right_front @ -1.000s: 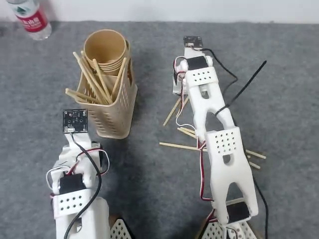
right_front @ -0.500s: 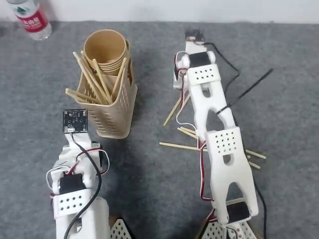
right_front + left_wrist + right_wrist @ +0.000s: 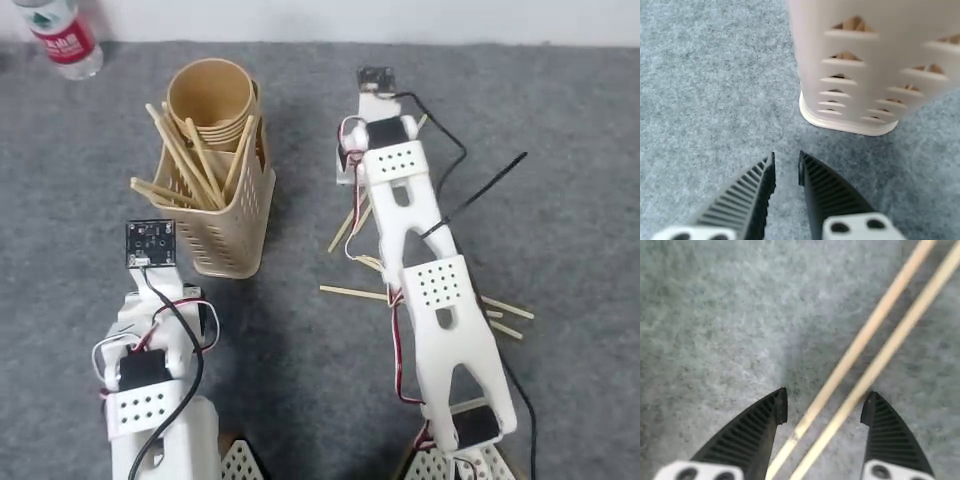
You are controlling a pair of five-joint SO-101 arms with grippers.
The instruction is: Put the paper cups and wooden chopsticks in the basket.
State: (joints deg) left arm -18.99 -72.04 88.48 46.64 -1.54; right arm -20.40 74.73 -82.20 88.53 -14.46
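Observation:
A beige slotted basket (image 3: 225, 215) stands at the left centre of the grey carpet, with stacked paper cups (image 3: 210, 95) and several wooden chopsticks (image 3: 185, 165) in it. More chopsticks lie loose on the carpet (image 3: 347, 228), (image 3: 355, 293), (image 3: 507, 311) around and under the right arm (image 3: 392, 165), which stretches far out. My right gripper (image 3: 826, 397) is open just above the carpet, and two parallel chopsticks (image 3: 875, 340) run between its fingers. My left gripper (image 3: 786, 162) sits low in front of the basket (image 3: 860, 70). Its jaws are almost together, and nothing is in them.
A plastic bottle (image 3: 60, 35) with a red label lies at the far left corner. A black cable (image 3: 480, 190) trails beside the right arm. Open carpet lies between the basket and the right arm, and also to the far right.
The right arm's wrist has shifted a little to the left over the loose chopsticks. The left arm and the basket have not moved.

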